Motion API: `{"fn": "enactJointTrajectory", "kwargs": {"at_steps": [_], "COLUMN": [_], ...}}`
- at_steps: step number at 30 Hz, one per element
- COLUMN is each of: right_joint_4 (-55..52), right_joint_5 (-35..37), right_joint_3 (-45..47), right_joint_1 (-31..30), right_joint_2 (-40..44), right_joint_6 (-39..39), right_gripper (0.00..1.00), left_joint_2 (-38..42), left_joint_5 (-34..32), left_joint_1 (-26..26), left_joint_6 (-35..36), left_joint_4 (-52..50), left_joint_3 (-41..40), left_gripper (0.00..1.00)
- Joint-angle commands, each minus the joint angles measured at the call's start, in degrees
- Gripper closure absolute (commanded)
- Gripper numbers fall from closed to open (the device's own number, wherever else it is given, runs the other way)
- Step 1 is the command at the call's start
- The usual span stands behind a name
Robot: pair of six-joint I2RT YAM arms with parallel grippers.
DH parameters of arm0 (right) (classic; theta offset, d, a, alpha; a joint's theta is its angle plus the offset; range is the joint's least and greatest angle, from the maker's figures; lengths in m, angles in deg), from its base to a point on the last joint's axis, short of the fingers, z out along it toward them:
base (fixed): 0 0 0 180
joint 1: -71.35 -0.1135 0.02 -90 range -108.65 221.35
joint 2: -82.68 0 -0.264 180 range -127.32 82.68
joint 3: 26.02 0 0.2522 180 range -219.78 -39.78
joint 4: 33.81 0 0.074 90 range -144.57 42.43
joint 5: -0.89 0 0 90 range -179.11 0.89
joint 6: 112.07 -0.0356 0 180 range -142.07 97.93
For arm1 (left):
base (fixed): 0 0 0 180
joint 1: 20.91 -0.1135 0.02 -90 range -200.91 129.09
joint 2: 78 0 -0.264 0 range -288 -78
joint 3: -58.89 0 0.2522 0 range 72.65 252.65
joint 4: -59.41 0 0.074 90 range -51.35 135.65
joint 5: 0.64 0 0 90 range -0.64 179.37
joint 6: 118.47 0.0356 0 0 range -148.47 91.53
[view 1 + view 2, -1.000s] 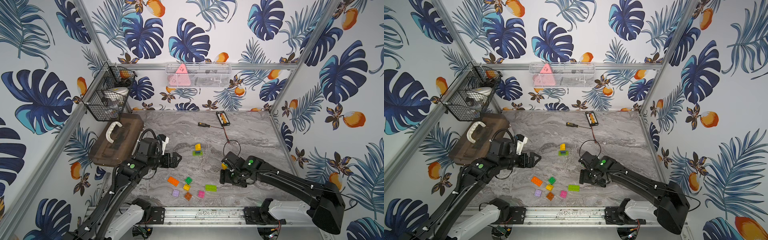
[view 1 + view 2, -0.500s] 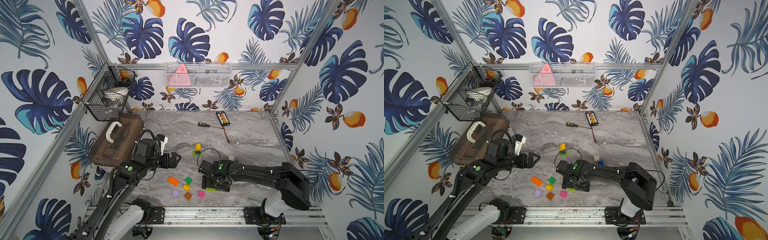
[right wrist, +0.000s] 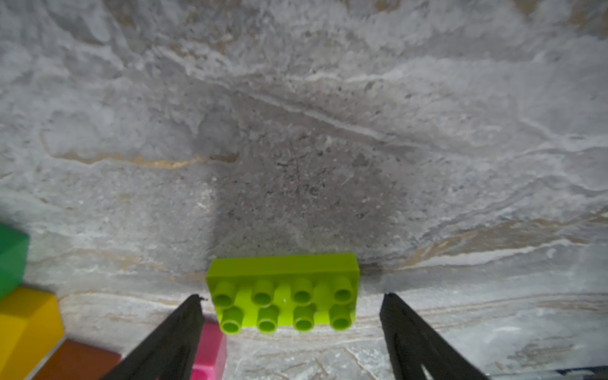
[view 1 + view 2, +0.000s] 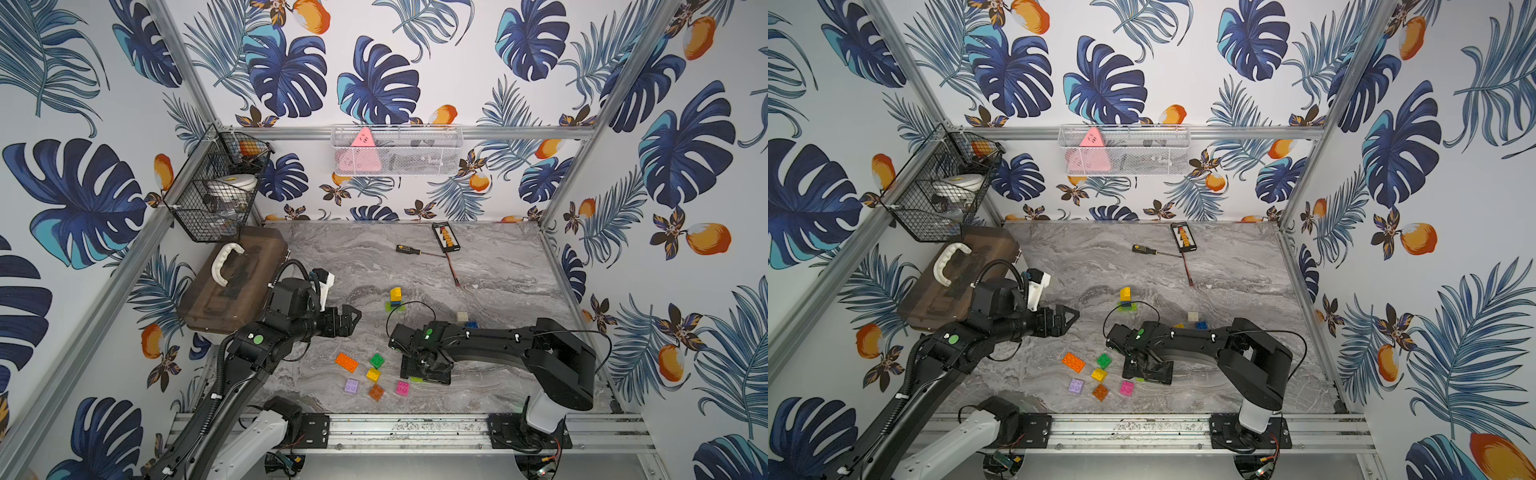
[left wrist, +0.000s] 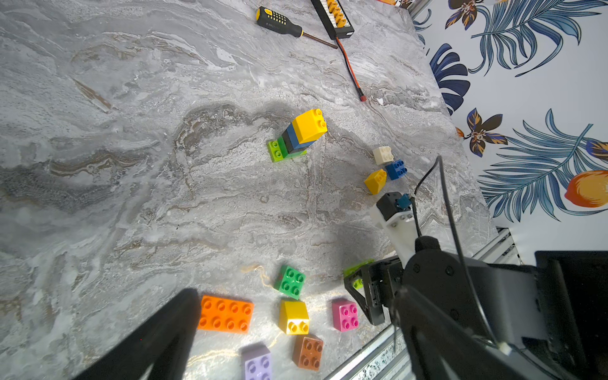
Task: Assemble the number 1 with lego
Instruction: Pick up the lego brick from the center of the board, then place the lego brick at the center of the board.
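Right wrist view has the right gripper [image 3: 291,296] with its black wedge-shaped fingers [image 3: 171,335] spread to either side of a glossy lime eight-stud brick [image 3: 283,292], clear of both its ends; the brick lies flat on the grey, veined, marble-look tabletop [image 3: 296,115] near the front edge. In a top view the left gripper [image 4: 354,322] hangs wide open and empty over the tabletop's left half. More smooth studded lego lies near the lime brick: an orange oblong [image 4: 346,362], a green square [image 4: 377,360] and a pink square [image 4: 402,388], while a small yellow-topped stack [image 4: 395,294] stands upright near the tabletop's middle.
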Motion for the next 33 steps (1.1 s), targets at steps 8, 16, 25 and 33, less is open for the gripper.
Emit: {"fn": "enactJointTrajectory", "kwargs": {"at_steps": [8, 16, 25, 33], "right_joint_4": [-1.95, -2.9, -3.43, -4.78], "right_joint_5": [1.7, 3.27, 2.41, 3.21], "right_joint_3": [-1.1, -3.15, -9.32, -15.55], "right_joint_1": [-0.08, 0.33, 9.38, 15.16], "right_joint_2": [-2.31, -2.96, -3.57, -8.28], "right_joint_6": [-0.61, 2.32, 14.8, 22.28], "right_gripper": [0.2, 0.35, 0.38, 0.39], "left_joint_2": [0.25, 0.42, 0.02, -0.68], "left_joint_5": [-0.54, -0.98, -1.15, -1.33], "left_joint_1": [0.01, 0.02, 0.01, -0.01], "left_joint_6": [0.54, 0.4, 0.43, 0.34], "left_joint_4": [-0.37, -0.43, -0.5, -0.61], "left_joint_3": [0.42, 0.42, 0.5, 0.59], "left_gripper": [0.01, 0.01, 0.01, 0.01]}}
